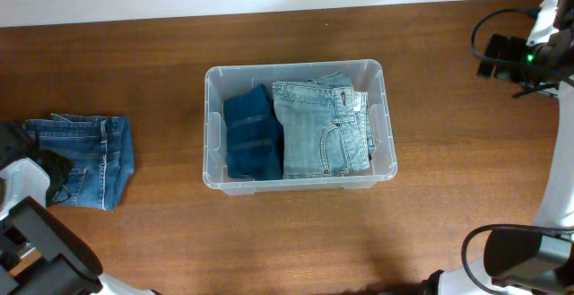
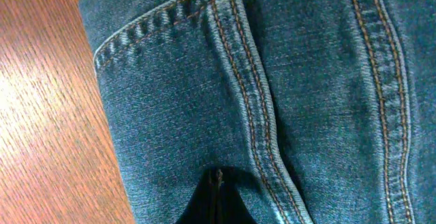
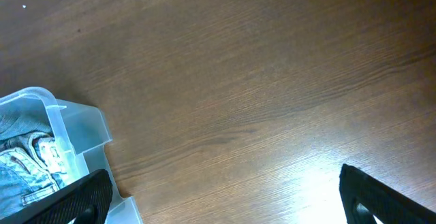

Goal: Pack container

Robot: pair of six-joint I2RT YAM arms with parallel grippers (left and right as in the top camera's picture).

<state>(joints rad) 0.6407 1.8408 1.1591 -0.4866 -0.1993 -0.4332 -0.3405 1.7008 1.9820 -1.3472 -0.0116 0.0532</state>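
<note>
Pressing shut into the folded jeans (image 1: 85,160), well left of the container (image 1: 296,65) mid-counter (image 1: 448,196), the left gripper (image 2: 218,202) needs a deep pinch and a high lift over the rim; right gripper (image 3: 225,200) hangs spread wide.

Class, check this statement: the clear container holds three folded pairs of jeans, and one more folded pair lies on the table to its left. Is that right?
Not quite. The container holds two folded pairs, not three: a dark blue pair and a lighter pair, as the overhead view shows. The other folded pair does lie on the table to its left.
</note>
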